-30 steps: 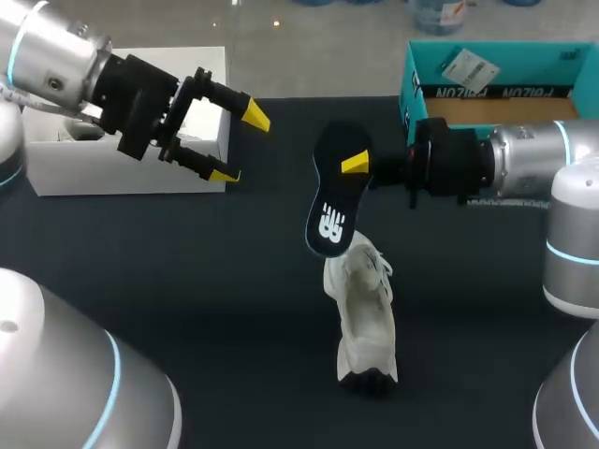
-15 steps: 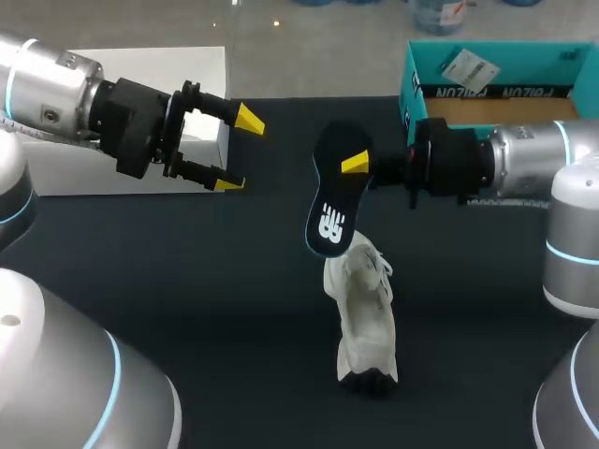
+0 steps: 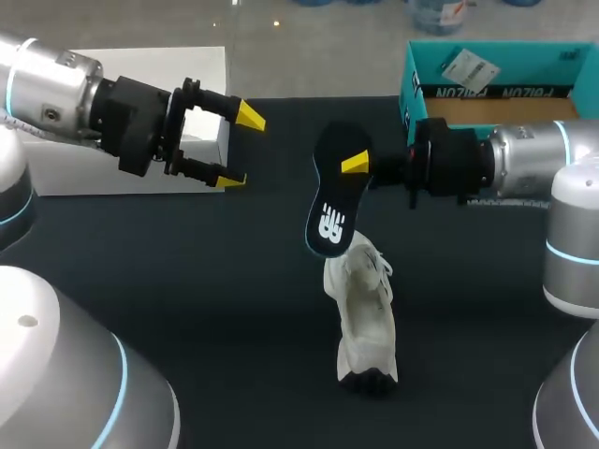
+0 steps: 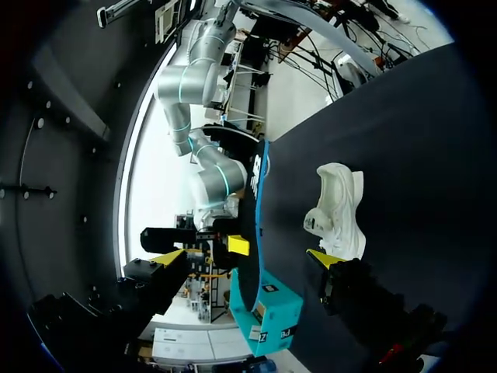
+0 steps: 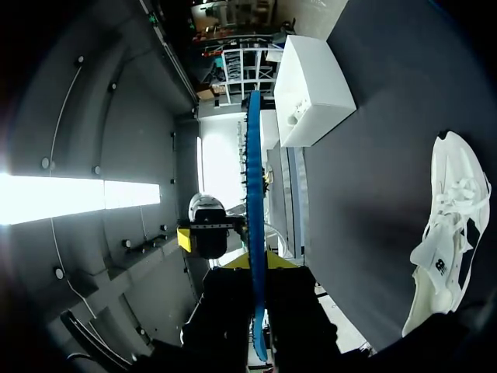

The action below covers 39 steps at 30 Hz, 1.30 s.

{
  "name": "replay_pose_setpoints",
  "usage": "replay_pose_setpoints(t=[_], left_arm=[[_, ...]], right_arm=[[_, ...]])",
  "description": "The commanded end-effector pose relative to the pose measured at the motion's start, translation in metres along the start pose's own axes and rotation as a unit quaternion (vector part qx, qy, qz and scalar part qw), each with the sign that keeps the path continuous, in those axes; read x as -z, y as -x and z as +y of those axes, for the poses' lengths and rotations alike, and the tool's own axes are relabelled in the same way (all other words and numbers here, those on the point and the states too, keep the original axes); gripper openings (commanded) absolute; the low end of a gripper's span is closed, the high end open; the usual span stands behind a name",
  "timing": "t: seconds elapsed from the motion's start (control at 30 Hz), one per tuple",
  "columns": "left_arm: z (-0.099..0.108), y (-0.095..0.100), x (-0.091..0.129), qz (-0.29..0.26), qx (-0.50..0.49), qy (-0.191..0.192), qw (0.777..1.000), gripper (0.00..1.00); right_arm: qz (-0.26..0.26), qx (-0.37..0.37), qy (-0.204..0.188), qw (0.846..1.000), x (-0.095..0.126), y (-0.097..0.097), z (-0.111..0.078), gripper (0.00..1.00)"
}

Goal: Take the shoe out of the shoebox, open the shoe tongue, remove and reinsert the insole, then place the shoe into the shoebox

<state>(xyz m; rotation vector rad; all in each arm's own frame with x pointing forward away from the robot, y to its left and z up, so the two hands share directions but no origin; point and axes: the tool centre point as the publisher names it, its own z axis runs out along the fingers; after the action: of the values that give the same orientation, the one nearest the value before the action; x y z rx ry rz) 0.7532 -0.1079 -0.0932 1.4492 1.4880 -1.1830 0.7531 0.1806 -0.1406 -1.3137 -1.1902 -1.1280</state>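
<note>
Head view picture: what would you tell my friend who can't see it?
The right gripper holds a dark insole by its upper end, over a white shoe on the black table. The left gripper hangs open nearby, in front of a white box, and a teal shoebox sits at the far right.

Surface (image 3: 187, 309): matt black, smooth. Shoe (image 3: 363, 318): white cloth upper, soft and matt. Insole (image 3: 335, 201): dark smooth face, slight sheen, blue edge. Shoebox (image 3: 412, 84): teal cardboard, matt, brown inside. White box (image 3: 94, 178): matt card. Arms (image 3: 47, 79): silver metal, satin gloss. Fingers (image 3: 249, 116): matt black plastic, yellow tips.
</note>
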Motion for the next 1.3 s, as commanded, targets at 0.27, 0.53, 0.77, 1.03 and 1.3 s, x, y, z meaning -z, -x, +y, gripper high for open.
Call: replay_pose_setpoints(t=[0.27,0.53,0.77,1.03,1.3], left_arm=[[-0.006,-0.004,-0.052,-0.029,-0.008,0.05,0.998,1.0],[-0.01,-0.006,-0.074,-0.04,-0.016,0.062,0.997,1.0],[-0.004,-0.005,-0.088,-0.046,-0.016,0.071,0.996,1.0],[0.007,-0.006,-0.097,-0.052,-0.01,0.08,0.995,1.0],[0.016,-0.007,-0.101,-0.055,-0.005,0.089,0.995,0.0]], right_arm=[[-0.001,0.0,0.001,1.0,0.0,0.0,-0.001,0.0],[-0.001,0.0,0.001,1.0,0.0,0.0,-0.001,0.0],[-0.001,0.0,0.001,1.0,0.0,0.0,-0.001,0.0],[-0.001,0.0,0.001,1.0,0.0,0.0,-0.001,0.0],[-0.001,0.0,0.001,1.0,0.0,0.0,-0.001,0.0]])
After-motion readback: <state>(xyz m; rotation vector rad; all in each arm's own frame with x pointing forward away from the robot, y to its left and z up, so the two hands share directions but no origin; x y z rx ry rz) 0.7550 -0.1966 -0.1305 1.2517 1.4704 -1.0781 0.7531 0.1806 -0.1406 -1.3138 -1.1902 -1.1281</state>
